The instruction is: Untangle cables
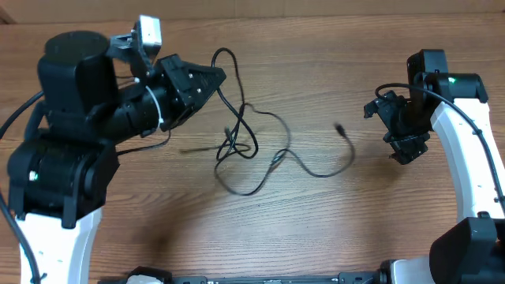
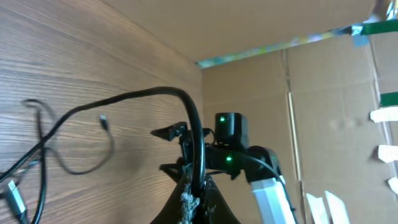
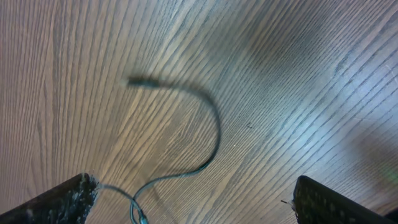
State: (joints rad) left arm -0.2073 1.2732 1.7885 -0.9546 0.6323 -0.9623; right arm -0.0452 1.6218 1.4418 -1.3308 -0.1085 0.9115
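The cables lie as one loose tangle on the wooden table, to the right of the L gripper and a bit nearer to the robot bases. The long axis of the tangle runs approx. across the table, from the L gripper's side toward the R gripper.

One strand rises from the tangle, makes a loop just beyond the L gripper and passes btw. its jaws. These are pinched tight on it. In the left wrist view the cables arc up out of the L gripper, in front of a cardboard wall.

The free plug is the end farthest from the L gripper, its tip turned toward the far table edge. In the right wrist view this plug lies ahead of the R gripper. Its jaws stand wide apart w/ nothing held.

The plug is blurred there. The no. of cords in the tangle is hard to count. The L fingertips are in view.
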